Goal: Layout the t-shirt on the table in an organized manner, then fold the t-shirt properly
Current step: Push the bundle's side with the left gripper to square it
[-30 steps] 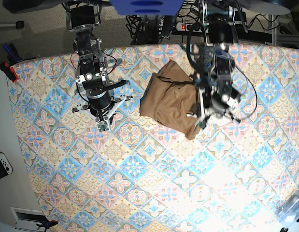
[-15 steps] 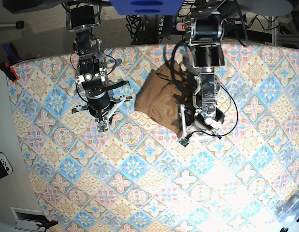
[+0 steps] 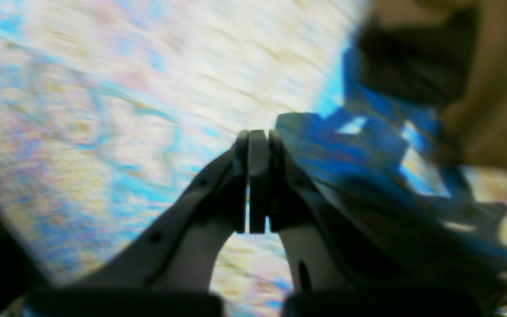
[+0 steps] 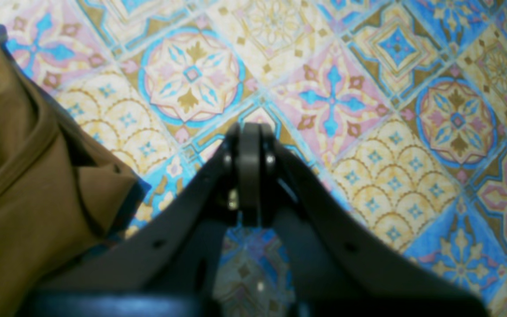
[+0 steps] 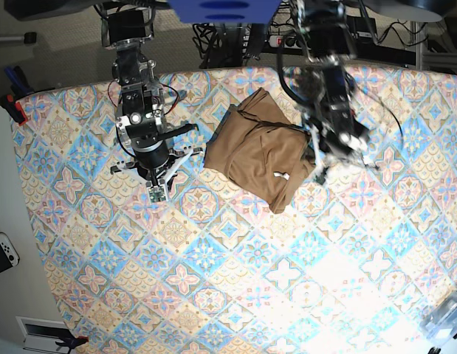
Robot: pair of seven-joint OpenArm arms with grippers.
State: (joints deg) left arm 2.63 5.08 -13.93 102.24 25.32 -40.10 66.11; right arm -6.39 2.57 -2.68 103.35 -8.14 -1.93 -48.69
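Fingers of my right hand (image 4: pixel 249 132) are pressed together with nothing between them, poised over the patterned bench (image 4: pixel 368 132). In the right wrist view the t-shirt (image 4: pixel 20 185) lies just beside that hand, at the left edge of the view, with a seam running diagonally across the cloth and one corner resting on the tiles. My left hand (image 3: pixel 255 136) is likewise pressed together and pinches nothing; its view is blurred, showing only streaked tile colours and a brown mass of shirt cloth at the upper right

From the base view, the t-shirt (image 5: pixel 261 151) sits bunched and partly folded over itself in the upper middle of the bench (image 5: pixel 213 280), not spread flat. A small white tag (image 5: pixel 281 176) shows near its lower edge. My right hand (image 5: pixel 158 190) is on the left of that view, near the shirt's left edge but apart from it. My left hand (image 5: pixel 320 173) is at the shirt's right edge; whether it touches the cloth I cannot tell. A white controller (image 5: pixel 3 251) lies off the bench at the left, and a clear plastic item (image 5: pixel 446 321) sits at the lower right corner
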